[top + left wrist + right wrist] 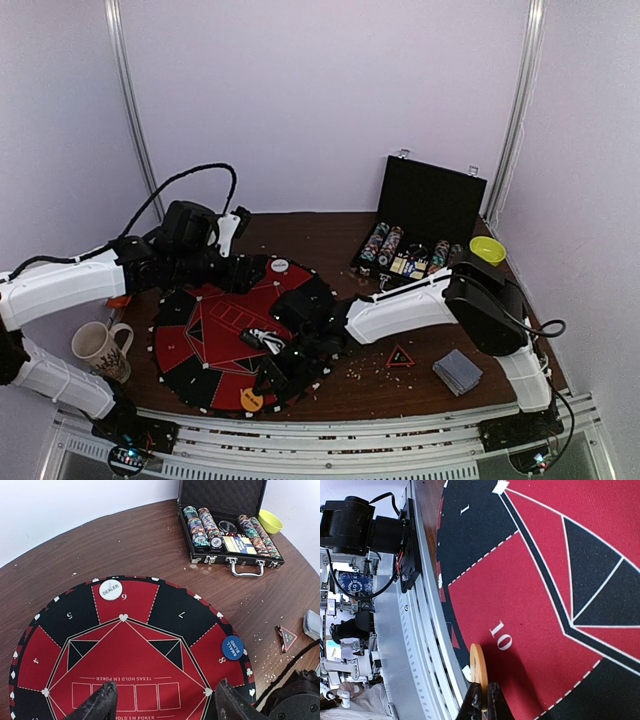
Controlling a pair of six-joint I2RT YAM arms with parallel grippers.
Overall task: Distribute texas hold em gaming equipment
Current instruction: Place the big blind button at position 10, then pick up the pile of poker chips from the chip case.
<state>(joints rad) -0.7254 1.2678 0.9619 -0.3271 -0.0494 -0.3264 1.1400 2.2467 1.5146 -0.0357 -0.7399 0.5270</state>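
Observation:
A round red-and-black poker mat (215, 335) lies mid-table. My right gripper (483, 692) is shut on an orange disc (479, 670), held on edge just above the mat's red "10" segment near its near rim; it also shows in the top view (251, 399). A white dealer disc (110, 590) lies at seat 6 and a blue small-blind disc (232, 647) at seat 8. My left gripper (162, 700) is open and empty above the mat's far side. Striped chips (200, 525) fill the case. A grey-blue card deck (457, 371) lies at the right.
The black chip case (432, 195) stands open at the back right, with a yellow bowl (487, 250) beside it. A small red triangle (400, 357) lies right of the mat. A mug (100, 350) stands at the left. Crumbs dot the wood.

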